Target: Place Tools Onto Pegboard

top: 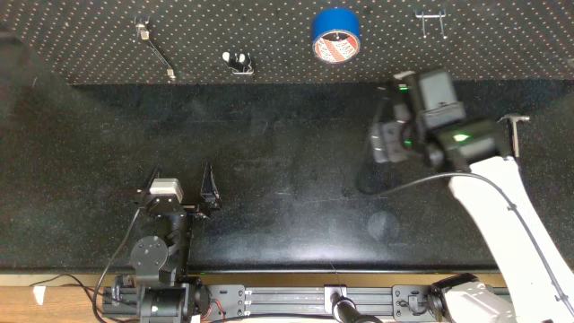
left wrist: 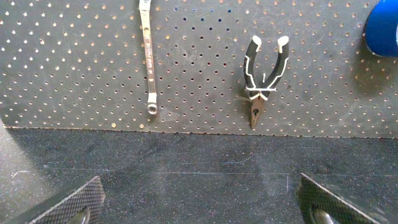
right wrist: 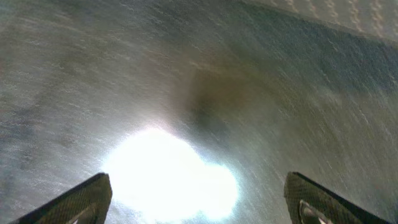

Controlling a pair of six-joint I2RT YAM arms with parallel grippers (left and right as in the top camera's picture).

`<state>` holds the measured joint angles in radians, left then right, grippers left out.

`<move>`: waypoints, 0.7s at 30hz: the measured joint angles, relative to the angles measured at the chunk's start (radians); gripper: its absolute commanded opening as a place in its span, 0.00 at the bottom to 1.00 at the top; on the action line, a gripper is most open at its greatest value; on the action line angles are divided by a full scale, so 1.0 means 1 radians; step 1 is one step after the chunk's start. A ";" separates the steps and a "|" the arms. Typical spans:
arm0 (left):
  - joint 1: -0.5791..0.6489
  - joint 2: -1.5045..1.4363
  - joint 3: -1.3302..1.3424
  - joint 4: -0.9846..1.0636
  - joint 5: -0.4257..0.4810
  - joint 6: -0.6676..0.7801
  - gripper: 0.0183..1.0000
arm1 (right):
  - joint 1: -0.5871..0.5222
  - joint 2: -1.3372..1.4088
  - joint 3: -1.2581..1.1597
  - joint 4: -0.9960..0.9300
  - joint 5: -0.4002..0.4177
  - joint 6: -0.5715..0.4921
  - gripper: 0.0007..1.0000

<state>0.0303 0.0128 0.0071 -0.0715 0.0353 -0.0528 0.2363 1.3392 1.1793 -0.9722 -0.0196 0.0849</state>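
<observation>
Right end effector (right wrist: 199, 202) spread wide, holding nothing, over the surface (top: 287, 161); the loose tool lies at its 3 o'clock.
Top view: hammer-like tool (top: 515, 130) lies on the surface just beside the right arm. Its head points to 12 and its handle to 6, low end hidden by the arm. Right arm is far nearer; left arm is well apart at 9. Left end effector (left wrist: 199, 199) is also wide and empty, facing the pegboard (left wrist: 81, 74), where wrench (left wrist: 148, 56), pliers (left wrist: 261, 74) and blue tape roll (top: 336, 36) already hang. Empty hook (top: 430, 22) sits near 12 of the right end effector, likely the target. Next move probably a swing to 3 and a grasp across the handle.
</observation>
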 measured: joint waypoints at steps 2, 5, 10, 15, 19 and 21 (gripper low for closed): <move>0.000 0.000 0.000 0.000 0.000 0.000 1.00 | -0.082 -0.018 0.000 -0.054 -0.003 -0.001 0.92; 0.000 0.000 0.000 0.000 0.000 0.000 1.00 | -0.180 -0.031 -0.001 -0.126 -0.013 -0.038 0.92; 0.000 0.000 0.000 0.000 0.000 0.000 1.00 | -0.370 -0.040 -0.072 -0.063 -0.013 -0.150 0.92; 0.000 0.000 0.000 0.000 0.000 0.000 1.00 | -0.523 -0.041 -0.201 0.053 -0.013 -0.226 0.92; 0.000 0.000 0.000 0.000 0.000 0.000 1.00 | -0.587 -0.040 -0.223 0.090 -0.013 -0.336 1.00; 0.000 0.000 0.000 0.000 0.000 0.000 1.00 | -0.610 -0.037 -0.223 0.095 -0.013 -0.387 1.00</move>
<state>0.0303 0.0128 0.0071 -0.0715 0.0353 -0.0528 -0.3733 1.3025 0.9562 -0.8776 -0.0326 -0.3019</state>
